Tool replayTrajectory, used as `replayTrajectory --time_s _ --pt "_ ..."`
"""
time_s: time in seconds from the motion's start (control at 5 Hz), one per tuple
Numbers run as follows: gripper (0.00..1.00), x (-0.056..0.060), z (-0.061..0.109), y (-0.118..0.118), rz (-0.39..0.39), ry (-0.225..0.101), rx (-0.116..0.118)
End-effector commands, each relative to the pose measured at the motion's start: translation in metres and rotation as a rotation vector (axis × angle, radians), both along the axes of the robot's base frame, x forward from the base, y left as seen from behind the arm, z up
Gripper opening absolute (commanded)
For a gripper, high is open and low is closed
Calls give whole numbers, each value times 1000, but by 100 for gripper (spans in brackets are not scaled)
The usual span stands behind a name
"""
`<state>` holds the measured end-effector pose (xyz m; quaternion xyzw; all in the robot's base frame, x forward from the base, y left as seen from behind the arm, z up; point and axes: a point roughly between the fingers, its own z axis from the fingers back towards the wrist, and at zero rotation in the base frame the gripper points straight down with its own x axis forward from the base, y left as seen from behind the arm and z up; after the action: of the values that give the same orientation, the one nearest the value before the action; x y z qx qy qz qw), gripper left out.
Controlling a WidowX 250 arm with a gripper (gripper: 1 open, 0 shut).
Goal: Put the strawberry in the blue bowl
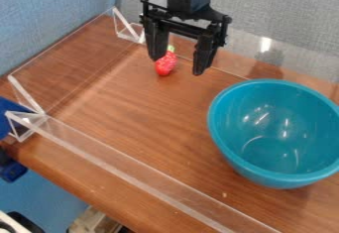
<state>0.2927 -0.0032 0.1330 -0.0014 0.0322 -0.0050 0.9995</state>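
1. On the wooden table (119, 88), along the left and near edges, a clear plastic wall (119, 163) runs diagonally from the left side toward the bottom right. A white triangular bracket (22, 121) props it at the left end.
2. Behind, toward the top left of centre, a second white bracket (126, 25) stands at the far clear panel.
3. Upper centre: the strawberry (165, 65) lies on the table, red, with a touch of green at its upper end. Its long axis looks roughly upright in the view, green end away from the camera; finer tilt cannot be read.
4. The gripper (183, 60) hangs straight down over it, black fingers (205, 57) spread wide. The berry sits at the left finger, partly between the two; contact cannot be judged.
5. Right: the blue bowl (236, 130) stands upright, well apart from the berry. Its glossy inside holds nothing, only reflections.
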Motion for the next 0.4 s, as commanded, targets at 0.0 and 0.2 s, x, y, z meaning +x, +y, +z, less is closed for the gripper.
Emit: replayTrajectory --time_s 0.0,0.2 --pt "100 6 -8 7 10 11 0" --pt "100 22 -13 23 34 16 -1"
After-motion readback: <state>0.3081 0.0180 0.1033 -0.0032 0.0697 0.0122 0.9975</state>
